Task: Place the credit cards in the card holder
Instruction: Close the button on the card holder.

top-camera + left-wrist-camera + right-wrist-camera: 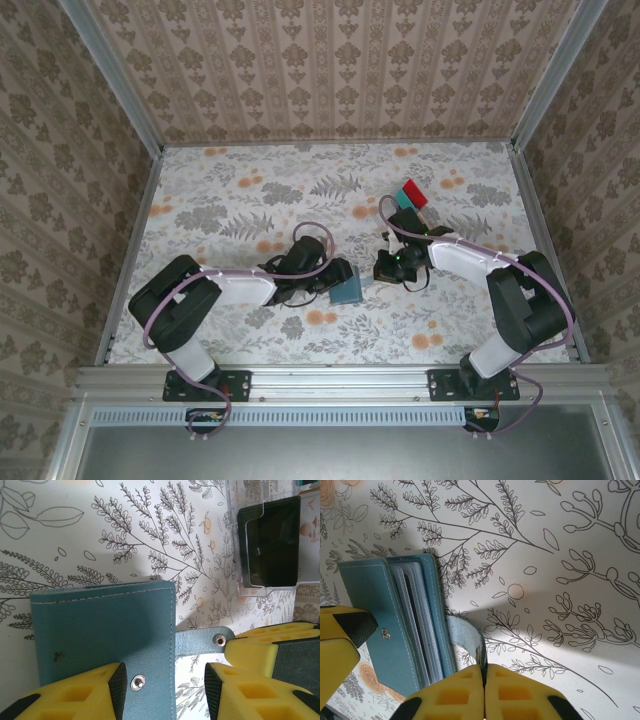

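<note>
Card holder unsnapped, rack holding credit cards

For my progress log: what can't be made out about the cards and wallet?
Right wrist view: the card holder is seen partly open at an angle, its clear sleeves in view, but what they hold can't be made out.
Left wrist view: the clear rack is cut off at the top and right edges; its dark card is unreadable.
Top view: the credit cards are too small to count.
Right wrist view: the right gripper, jaws shut, hides the strap end.
</note>
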